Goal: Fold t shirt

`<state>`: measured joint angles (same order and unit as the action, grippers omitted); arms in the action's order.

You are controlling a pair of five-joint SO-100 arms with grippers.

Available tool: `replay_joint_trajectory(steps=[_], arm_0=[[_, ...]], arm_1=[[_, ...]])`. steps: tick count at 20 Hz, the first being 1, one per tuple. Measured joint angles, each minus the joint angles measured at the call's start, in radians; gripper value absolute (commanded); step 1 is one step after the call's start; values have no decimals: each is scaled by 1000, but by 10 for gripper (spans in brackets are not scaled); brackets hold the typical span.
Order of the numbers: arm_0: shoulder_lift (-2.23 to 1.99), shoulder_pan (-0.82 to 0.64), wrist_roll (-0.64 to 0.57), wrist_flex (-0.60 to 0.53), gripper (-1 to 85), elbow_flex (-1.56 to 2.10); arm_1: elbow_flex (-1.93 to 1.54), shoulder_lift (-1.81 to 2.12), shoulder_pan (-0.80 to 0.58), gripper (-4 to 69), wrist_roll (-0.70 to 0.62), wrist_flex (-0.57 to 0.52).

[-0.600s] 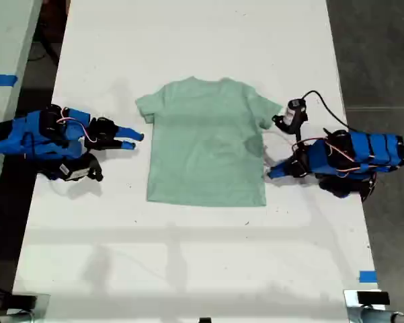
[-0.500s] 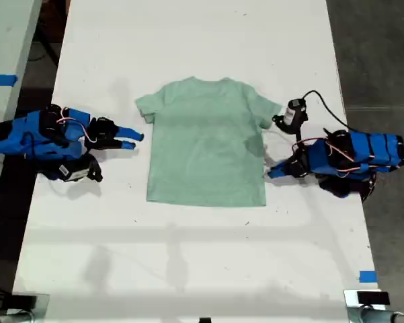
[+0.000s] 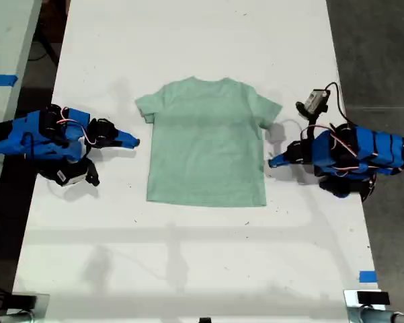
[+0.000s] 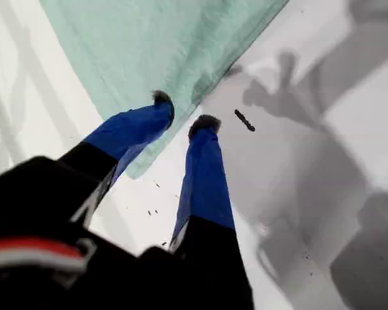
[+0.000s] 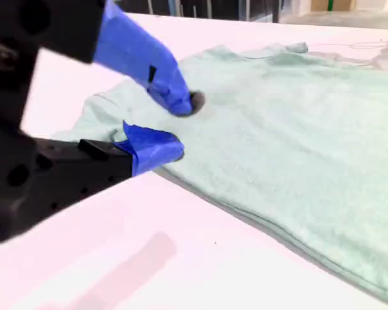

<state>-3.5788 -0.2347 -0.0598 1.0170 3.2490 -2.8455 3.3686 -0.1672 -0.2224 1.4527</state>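
Both sets of jaws apart, nothing gripped. The t shirt (image 3: 207, 141) looks soft and limp, so we'd pinch its side edges with my first gripper (image 4: 181, 116) and my second gripper (image 5: 171, 126).

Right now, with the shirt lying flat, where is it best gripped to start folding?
Pinch its side edges: the shirt lies flat, so only edges offer a lip. My second gripper comes from the exterior view's left at the sleeve, my first gripper from its right.

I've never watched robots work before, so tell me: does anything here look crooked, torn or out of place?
Nothing stands out. The t shirt lies flat and fairly square on the white table, unfolded, with no tears or stains visible. My first gripper and my second gripper are open at its opposite sides.
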Motion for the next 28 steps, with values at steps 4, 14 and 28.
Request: replay_joint_trajectory(steps=[4,14,28], arm_0=[[0,18,0,0,27,0],[0,8,11,0,-2,0],[0,8,37,0,-2,0]], arm_1=[[259,-333,-272,279,-164,-14],[491,-1335,-963,241,-428,-517],[778,-1600,-956,12,-428,-515]])
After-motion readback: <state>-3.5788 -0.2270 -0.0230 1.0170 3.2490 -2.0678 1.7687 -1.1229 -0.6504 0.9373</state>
